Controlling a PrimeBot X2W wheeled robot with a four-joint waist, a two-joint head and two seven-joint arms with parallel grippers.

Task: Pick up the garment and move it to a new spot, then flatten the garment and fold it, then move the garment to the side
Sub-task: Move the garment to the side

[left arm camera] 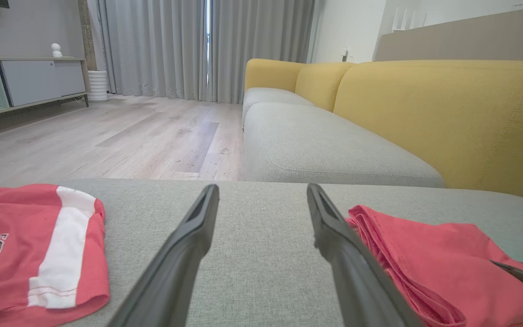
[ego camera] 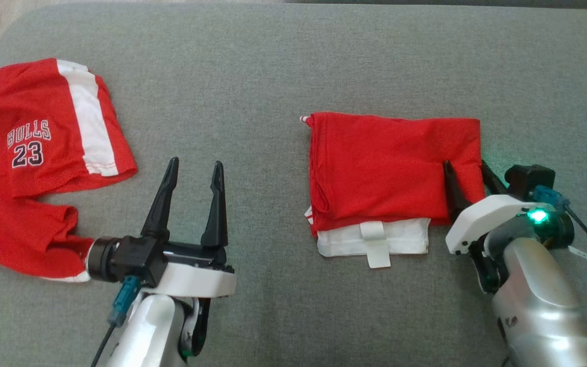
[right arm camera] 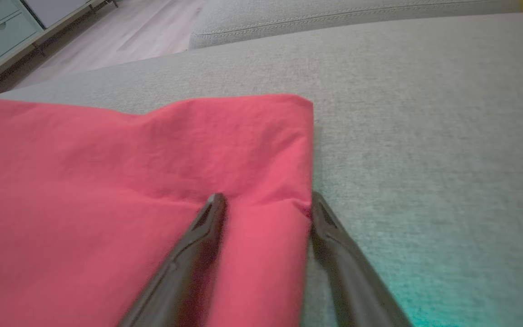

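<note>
On the left gripper, two long tapering black fingers are seen, set on a black block above a white shell. A teal plug with a thin dark lead is fitted beside the glossy silver forearm. On the right gripper, a green lamp is lit, and a blue connector is trailed by a black cable.

Bulls jersey cut by the left edge — folded garment blurred up close.
</note>
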